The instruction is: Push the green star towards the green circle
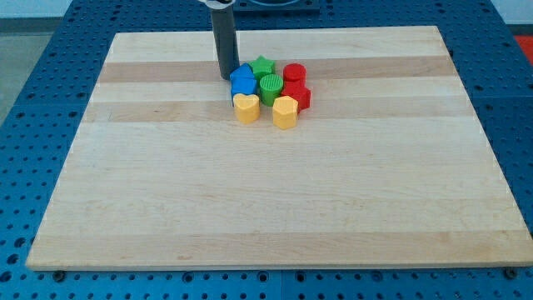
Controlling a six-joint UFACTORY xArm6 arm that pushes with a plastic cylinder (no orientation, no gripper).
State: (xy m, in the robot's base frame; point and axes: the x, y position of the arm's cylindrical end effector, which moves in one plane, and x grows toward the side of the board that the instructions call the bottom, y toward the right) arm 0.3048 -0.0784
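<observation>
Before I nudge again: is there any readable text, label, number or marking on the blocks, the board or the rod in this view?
None: no readable text anywhere in the camera view.
Wooden board: bare grain, no markings.
Blue perforated table: only holes.
Dark rod, my tip, just left of the blue block: unlabelled.
Green star, green circle, two red blocks, yellow heart, other yellow block: plain coloured faces, no lettering.
</observation>
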